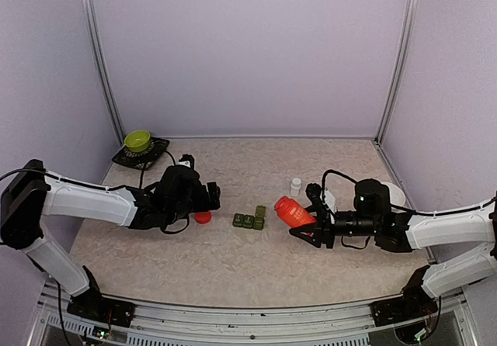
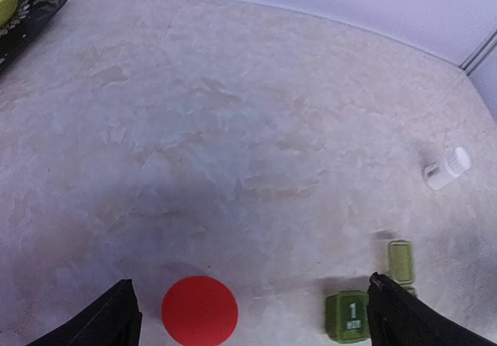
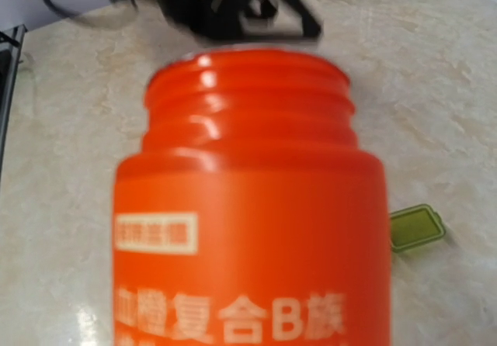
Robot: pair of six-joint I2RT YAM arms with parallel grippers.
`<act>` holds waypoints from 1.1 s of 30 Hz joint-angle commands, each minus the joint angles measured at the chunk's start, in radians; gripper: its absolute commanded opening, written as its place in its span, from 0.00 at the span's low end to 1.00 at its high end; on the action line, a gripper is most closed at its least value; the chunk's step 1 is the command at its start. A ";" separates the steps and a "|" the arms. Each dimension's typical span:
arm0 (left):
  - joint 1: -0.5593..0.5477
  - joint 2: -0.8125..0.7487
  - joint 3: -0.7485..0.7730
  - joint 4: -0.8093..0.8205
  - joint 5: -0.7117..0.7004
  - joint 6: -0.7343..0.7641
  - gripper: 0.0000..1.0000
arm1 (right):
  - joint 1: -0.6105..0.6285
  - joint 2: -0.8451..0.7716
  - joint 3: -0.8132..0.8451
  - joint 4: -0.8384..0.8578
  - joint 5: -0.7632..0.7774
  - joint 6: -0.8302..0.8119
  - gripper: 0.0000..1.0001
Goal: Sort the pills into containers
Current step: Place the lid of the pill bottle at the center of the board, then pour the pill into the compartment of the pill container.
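The green containers point(image 1: 248, 220), a strip of joined square compartments, lie mid-table; one lid stands open point(image 2: 400, 259) and one compartment is marked "1" point(image 2: 347, 315). My right gripper point(image 1: 307, 223) is shut on the uncapped red bottle point(image 1: 292, 211), tilted with its mouth toward the containers. The bottle fills the right wrist view point(image 3: 248, 206) and hides the fingers; a green lid point(image 3: 417, 227) shows beside it. My left gripper point(image 1: 210, 200) is open low over the table, and the red cap point(image 2: 199, 309) lies flat below it. No pills are in view.
A tiny white bottle point(image 1: 296, 185) stands behind the red bottle and lies far right in the left wrist view point(image 2: 446, 167). A green bowl point(image 1: 137, 140) sits on a black tray point(image 1: 155, 156) at the back left. A white round object point(image 1: 397, 194) lies behind my right arm.
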 commanded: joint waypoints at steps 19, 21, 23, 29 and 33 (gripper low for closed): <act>-0.093 -0.118 0.037 -0.053 0.141 0.058 0.99 | -0.026 0.290 0.234 -0.212 0.002 -0.094 0.00; -0.097 -0.110 0.043 -0.051 0.146 0.059 0.99 | -0.026 0.303 0.251 -0.234 0.009 -0.093 0.00; -0.099 -0.104 0.046 -0.047 0.148 0.058 0.99 | -0.026 0.316 0.267 -0.258 0.014 -0.092 0.00; -0.104 -0.093 0.045 -0.042 0.156 0.056 0.99 | -0.026 0.348 0.319 -0.335 0.049 -0.076 0.00; -0.105 -0.093 0.040 -0.038 0.157 0.053 0.99 | -0.025 0.367 0.351 -0.381 0.062 -0.073 0.00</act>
